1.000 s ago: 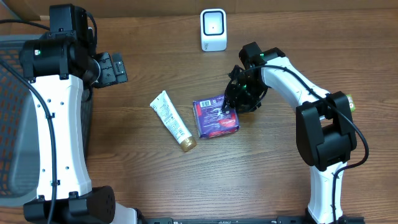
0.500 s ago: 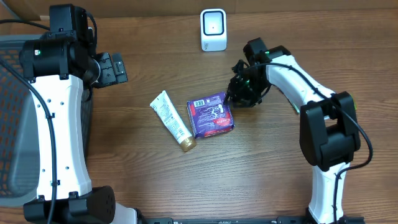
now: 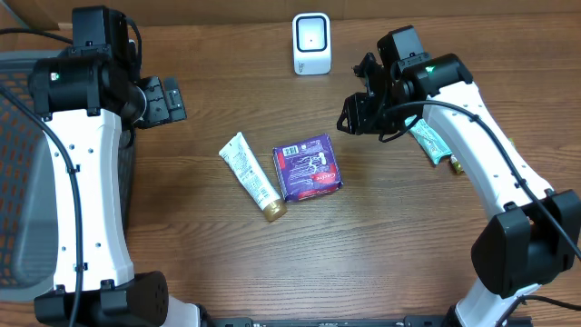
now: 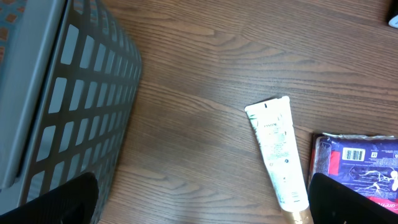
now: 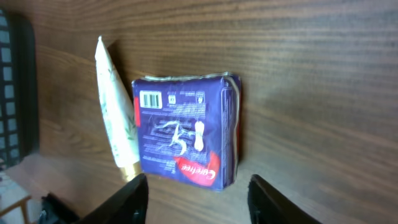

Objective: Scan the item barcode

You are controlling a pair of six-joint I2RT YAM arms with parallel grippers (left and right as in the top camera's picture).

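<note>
**Purple packet flat on the tabletop, both pincers empty**

Nearest your side of things, the purple packet [image 3: 310,167] is lying flat on the tabletop [image 3: 363,263], roughly mid-table. Its barcode [image 5: 151,99] faces up, at the packet's far-left corner. Nothing is holding it.

Just beside it on the left you've got a white tube [image 3: 252,176], lying at an angle with its gold cap pointing to the near side. The cap end sits close to the packet's corner, but I can't tell if they actually touch. A grey basket [image 3: 18,182] runs along the left edge.

A bit further back, your right pincer [image 3: 359,113] hovers above the tabletop, off the packet's far-right corner. In the right wrist view its fingers [image 5: 134,199] stand apart with nothing between them. Under that arm there's a teal tube [image 3: 425,138] lying on the wood.

Your left pincer [image 3: 171,100] is over on the far left beside the basket, spread wide and empty.

Furthest back, the white scanner [image 3: 311,43] stands upright at the far edge, well apart from the packet.
</note>
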